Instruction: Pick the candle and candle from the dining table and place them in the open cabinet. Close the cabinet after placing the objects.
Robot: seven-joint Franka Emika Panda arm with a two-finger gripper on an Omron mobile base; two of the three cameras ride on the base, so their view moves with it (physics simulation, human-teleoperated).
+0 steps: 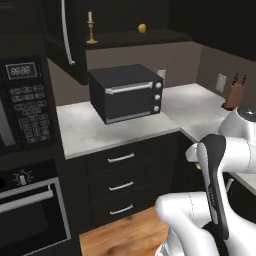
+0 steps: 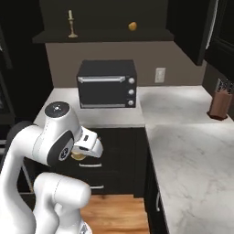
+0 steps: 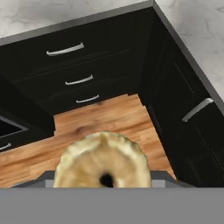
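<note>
Stubby cream-yellow candle [image 3: 103, 159] sits right at the end effector [image 2: 87, 148], wick hole facing the hand cam; jaws partly apart and, judging by that, clamped on its wide body. End effector is low, but above desk [image 1: 85, 130] level, pointing down at wood floor [image 3: 100, 118] in front of the black drawers.

Key relation: tall black-brown wall cabinet [image 1: 150, 37] lies well above and fwd of the end effector, past the black toaster oven [image 1: 127, 92]. Door [image 1: 62, 45] stands open at left.

Thin cream taper in brass candlestick [image 1: 90, 27] is on the shelf, upright, left end; round orange fruit [image 1: 142, 28] well apart to its right. Gap between them looks the likely drop spot. Next move needs a big lift plus wrist re-aim twd shelf, candle axis upright
</note>
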